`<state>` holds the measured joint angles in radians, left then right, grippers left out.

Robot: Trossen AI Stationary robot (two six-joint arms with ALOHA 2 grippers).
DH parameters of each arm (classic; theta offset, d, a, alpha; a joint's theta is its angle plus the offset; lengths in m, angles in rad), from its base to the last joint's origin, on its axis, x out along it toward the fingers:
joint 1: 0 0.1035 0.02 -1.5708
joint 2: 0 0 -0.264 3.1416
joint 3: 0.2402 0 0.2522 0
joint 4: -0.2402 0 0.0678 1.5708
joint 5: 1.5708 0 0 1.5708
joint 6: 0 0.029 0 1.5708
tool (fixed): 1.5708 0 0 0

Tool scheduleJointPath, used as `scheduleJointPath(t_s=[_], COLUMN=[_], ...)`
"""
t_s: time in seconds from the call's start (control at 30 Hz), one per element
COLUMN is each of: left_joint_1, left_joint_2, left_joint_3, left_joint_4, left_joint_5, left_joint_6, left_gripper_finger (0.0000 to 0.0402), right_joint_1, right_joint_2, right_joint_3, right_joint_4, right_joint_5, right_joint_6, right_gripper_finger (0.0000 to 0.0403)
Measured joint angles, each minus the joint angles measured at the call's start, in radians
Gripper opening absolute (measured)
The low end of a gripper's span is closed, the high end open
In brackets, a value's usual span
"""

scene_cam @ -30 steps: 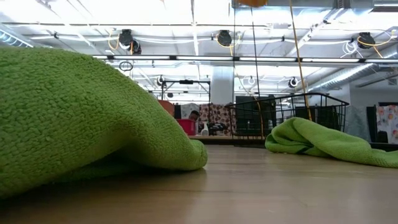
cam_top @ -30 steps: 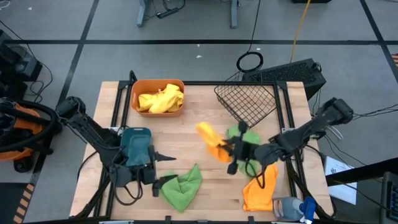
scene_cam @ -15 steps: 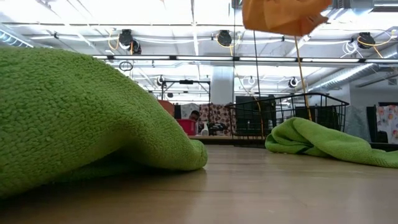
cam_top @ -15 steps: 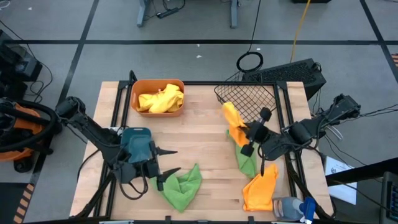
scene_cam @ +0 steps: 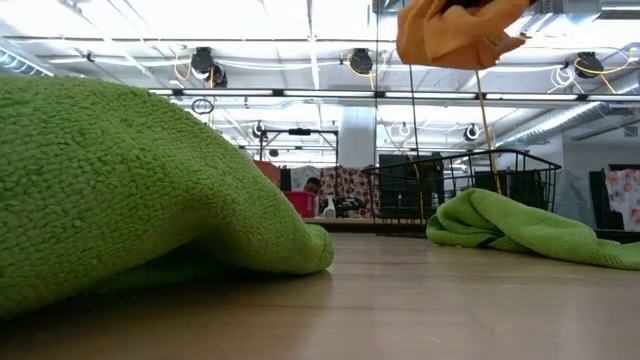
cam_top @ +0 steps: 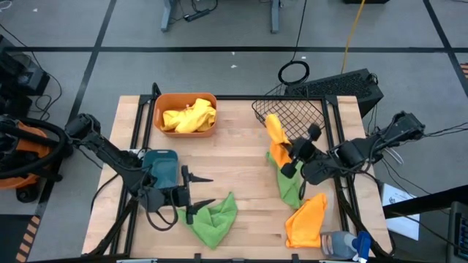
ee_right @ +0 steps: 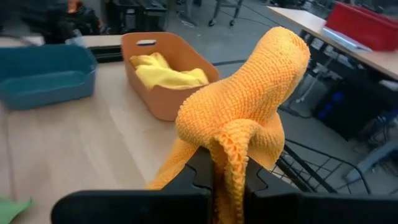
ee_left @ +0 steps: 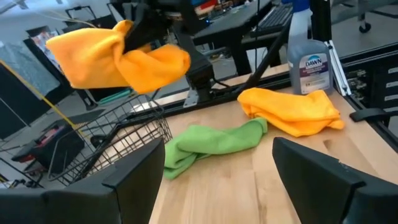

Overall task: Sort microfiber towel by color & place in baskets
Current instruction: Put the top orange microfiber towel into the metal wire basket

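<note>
My right gripper [cam_top: 290, 156] is shut on an orange towel [cam_top: 274, 134] in the air by the near edge of the dark wire-mesh basket [cam_top: 292, 115]. The towel also shows in the low view [scene_cam: 458, 32]. My left gripper [cam_top: 196, 191] is open and empty between the teal tub [cam_top: 161, 166] and a green towel [cam_top: 214, 216] crumpled on the table. A second green towel [cam_top: 290, 187] and another orange towel [cam_top: 306, 221] lie on the table at the right. The orange tub [cam_top: 186, 114] at the far left holds yellow towels. My right gripper pinches a bunched fold of the orange towel [ee_right: 227, 163] between its two fingers. The fingers come about level from the table's right side. The rest of the towel mounds up beyond the fingertips [ee_right: 249, 118] and hangs lifted clear of the table.
A blue-capped spray bottle [cam_top: 342, 243] stands at the near right corner, beside the orange towel on the table. Bare wood lies between the orange tub and the wire-mesh basket and across the table's middle [cam_top: 234, 172].
My right gripper has carried the orange towel from the table's middle toward the right and far edges, up to the wire-mesh basket; the towel stays clear of the table. My left gripper has edged right, toward the near green towel.
</note>
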<state>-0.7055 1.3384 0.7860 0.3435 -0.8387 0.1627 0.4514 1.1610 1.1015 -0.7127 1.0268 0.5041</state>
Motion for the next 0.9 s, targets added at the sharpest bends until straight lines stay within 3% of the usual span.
scheduleJointPath(t_s=[0.6,0.9], left_joint_1=[-0.001,-0.001], left_joint_2=[0.000,0.000], left_joint_3=[0.000,0.000], left_joint_4=[-0.020,-0.021], left_joint_5=[0.002,0.002], left_joint_6=[-0.001,-0.026], left_gripper_finger=[0.0303,0.0303], right_joint_1=[-0.215,-0.270], right_joint_2=[0.033,0.033], right_joint_3=[-0.153,-0.156], right_joint_4=[0.051,-0.157], right_joint_5=[-0.011,-0.008], right_joint_6=[0.114,0.294], right_gripper_finger=[0.0008,0.0008])
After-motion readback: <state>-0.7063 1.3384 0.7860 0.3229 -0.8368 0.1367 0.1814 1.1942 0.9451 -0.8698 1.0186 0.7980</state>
